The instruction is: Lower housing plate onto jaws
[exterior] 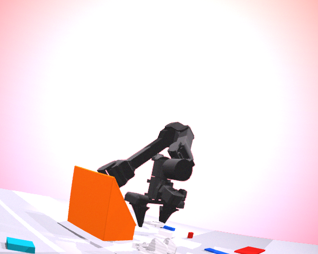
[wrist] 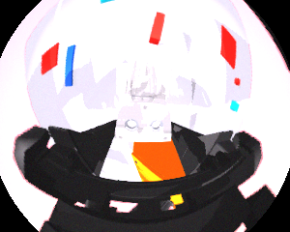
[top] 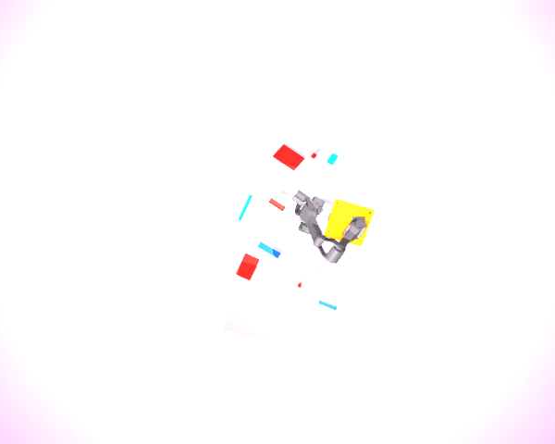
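The housing plate point(exterior: 153, 224) point(wrist: 143, 132) is a small white plate with two round holes near its middle. My gripper point(exterior: 151, 224) point(wrist: 144, 127) is shut on it, with one fingertip at each side. In the exterior view the plate hangs above the white parts on the table and looks about level. The pale jaw assembly point(exterior: 157, 245) point(wrist: 147, 88) lies beyond the plate in the wrist view. Its two jaws, pins and stubs blend together in the glare. Whether the plate touches the stubs cannot be told. In the top view the white parts are washed out.
A large wedge, orange on its sides point(exterior: 89, 202) point(wrist: 159, 156) and yellow on top point(top: 342, 217), stands by the arm's base. A red bar point(top: 277, 204) point(wrist: 157, 28), red slabs point(top: 289, 156) point(top: 247, 266) and several blue or cyan pieces point(top: 245, 207) point(exterior: 20, 244) lie around.
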### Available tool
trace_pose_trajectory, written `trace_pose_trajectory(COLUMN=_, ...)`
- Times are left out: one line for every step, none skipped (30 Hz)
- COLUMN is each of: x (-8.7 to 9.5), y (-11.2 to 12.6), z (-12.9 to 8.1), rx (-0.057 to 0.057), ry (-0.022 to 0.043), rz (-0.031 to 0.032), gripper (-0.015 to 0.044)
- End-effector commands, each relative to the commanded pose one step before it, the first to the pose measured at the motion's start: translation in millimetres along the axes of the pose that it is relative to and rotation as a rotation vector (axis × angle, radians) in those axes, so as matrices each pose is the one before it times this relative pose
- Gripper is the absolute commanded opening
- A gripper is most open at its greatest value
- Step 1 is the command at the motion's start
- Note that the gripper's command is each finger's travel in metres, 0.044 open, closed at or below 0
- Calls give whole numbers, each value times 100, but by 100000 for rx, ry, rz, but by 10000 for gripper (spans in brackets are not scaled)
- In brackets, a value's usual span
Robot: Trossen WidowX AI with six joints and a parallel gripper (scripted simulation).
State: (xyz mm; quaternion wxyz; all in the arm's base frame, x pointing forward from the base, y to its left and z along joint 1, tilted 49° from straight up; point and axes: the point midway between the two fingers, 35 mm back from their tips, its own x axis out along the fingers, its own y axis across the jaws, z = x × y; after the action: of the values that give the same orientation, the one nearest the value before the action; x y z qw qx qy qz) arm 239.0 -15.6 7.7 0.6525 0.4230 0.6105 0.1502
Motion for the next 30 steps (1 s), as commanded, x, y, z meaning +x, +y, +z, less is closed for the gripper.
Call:
trace_pose_trajectory(x=690, y=-1, z=-111, rx=496, ry=451, rz=273, gripper=351)
trace_pose_trajectory(x=164, y=-5, z=11, rx=9, ry=-9, rz=-19, gripper=351)
trace_pose_trajectory(x=164, y=-4, z=10, rx=9, ry=-8, rz=-17, gripper=351)
trace_pose_trajectory(x=164, y=-4, z=9, rx=8, ry=-7, rz=-14, gripper=351)
trace_pose_trajectory(x=163, y=-3, z=8, rx=8, ry=-6, rz=-11, gripper=351)
trace_pose_trajectory(x=163, y=-2, z=6, rx=8, ry=-6, rz=-8, gripper=351)
trace_pose_trajectory(x=163, y=-1, z=5, rx=7, ry=-5, rz=-6, gripper=351)
trace_pose_trajectory(x=162, y=-1, z=4, rx=7, ry=-4, rz=-3, gripper=351)
trace_pose_trajectory(x=162, y=0, z=3, rx=7, ry=-3, rz=0, gripper=351)
trace_pose_trajectory(x=161, y=1, z=1, rx=7, ry=-2, rz=3, gripper=351)
trace_pose_trajectory(x=161, y=2, z=0, rx=6, ry=-1, rz=5, gripper=351)
trace_pose_trajectory(x=168, y=2, z=-1, rx=6, ry=0, rz=8, gripper=351)
trace_pose_trajectory(x=168, y=3, z=-3, rx=6, ry=1, rz=11, gripper=351)
trace_pose_trajectory(x=167, y=4, z=-4, rx=6, ry=2, rz=14, gripper=351)
trace_pose_trajectory(x=167, y=5, z=-6, rx=6, ry=3, rz=17, gripper=351)
trace_pose_trajectory(x=166, y=5, z=-7, rx=5, ry=4, rz=20, gripper=351)
trace_pose_trajectory(x=166, y=6, z=-8, rx=5, ry=5, rz=23, gripper=351)
trace_pose_trajectory(x=165, y=7, z=-10, rx=5, ry=7, rz=26, gripper=351)
trace_pose_trajectory(x=165, y=7, z=-11, rx=5, ry=8, rz=29, gripper=351)
trace_pose_trajectory(x=164, y=8, z=-13, rx=4, ry=9, rz=32, gripper=351)
trace_pose_trajectory(x=163, y=9, z=-14, rx=4, ry=11, rz=34, gripper=351)
trace_pose_trajectory(x=163, y=9, z=-15, rx=4, ry=12, rz=37, gripper=351)
trace_pose_trajectory(x=163, y=10, z=-17, rx=4, ry=13, rz=40, gripper=351)
trace_pose_trajectory(x=162, y=11, z=-18, rx=4, ry=15, rz=43, gripper=351)
trace_pose_trajectory(x=162, y=11, z=-20, rx=4, ry=16, rz=46, gripper=351)
trace_pose_trajectory(x=161, y=12, z=-21, rx=3, ry=18, rz=48, gripper=351)
trace_pose_trajectory(x=160, y=12, z=-22, rx=3, ry=19, rz=51, gripper=351)
trace_pose_trajectory(x=160, y=13, z=-24, rx=3, ry=21, rz=54, gripper=351)
trace_pose_trajectory(x=159, y=14, z=-25, rx=3, ry=22, rz=56, gripper=351)
trace_pose_trajectory(x=128, y=11, z=-22, rx=3, ry=19, rz=48, gripper=351)
